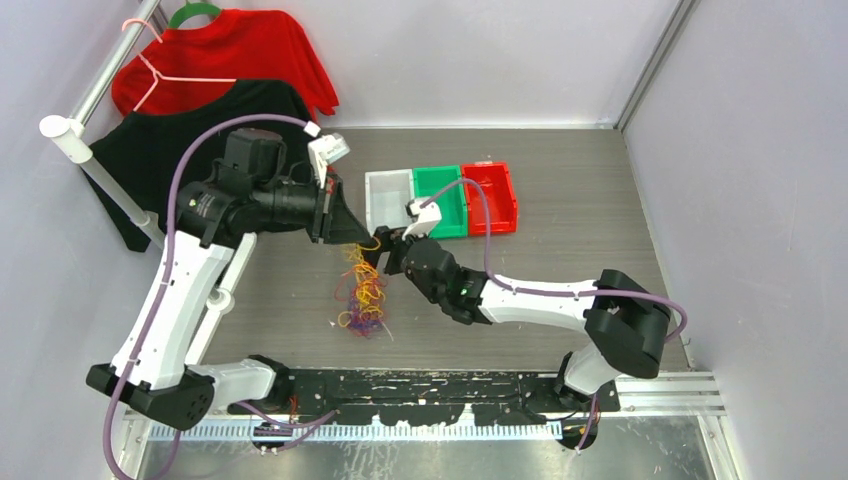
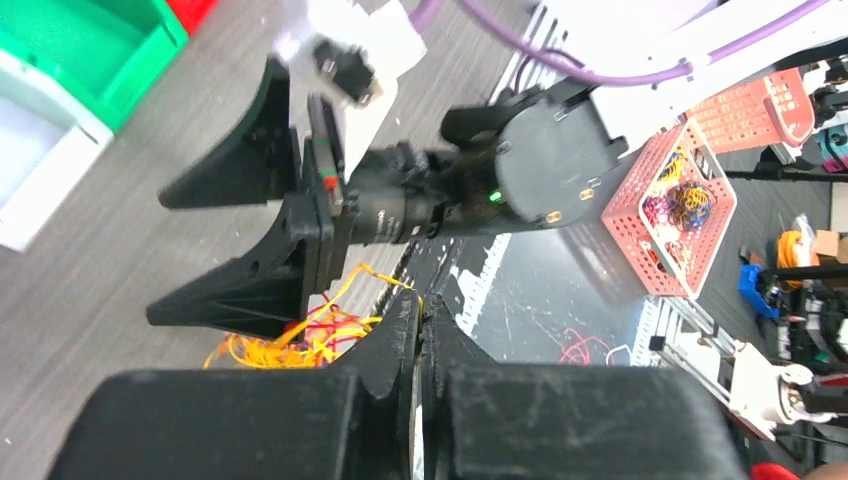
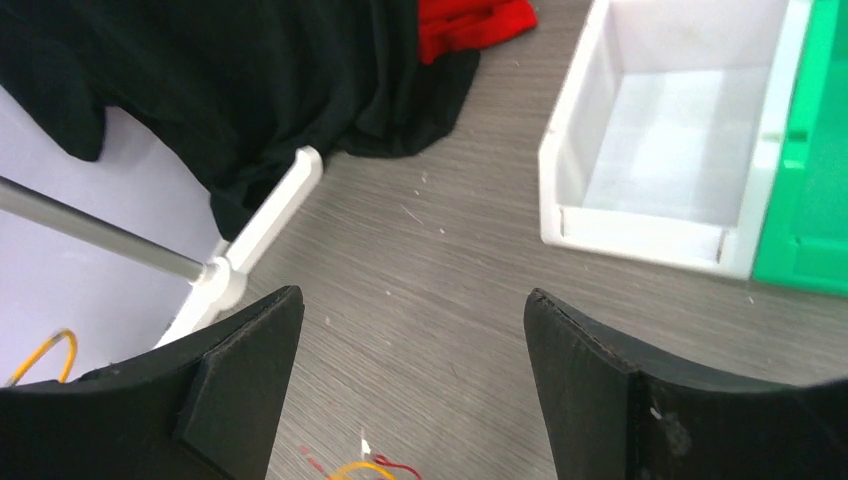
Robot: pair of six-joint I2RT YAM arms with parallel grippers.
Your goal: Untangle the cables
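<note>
My left hand (image 1: 352, 236) is pinched together on a few strands of the cables (image 1: 362, 292). They trail from it down to the surface (image 1: 580, 190), the tangle's length running toward my bases. My right hand (image 1: 386, 250), fingers apart and empty, sits just right of those strands, so I judge it best placed to reach in.

Three bins (image 1: 445, 190), two hanging shirts (image 1: 250, 55), two arms (image 1: 160, 310) — and one tangle of cables (image 1: 362, 295), perhaps dozens of strands.
</note>
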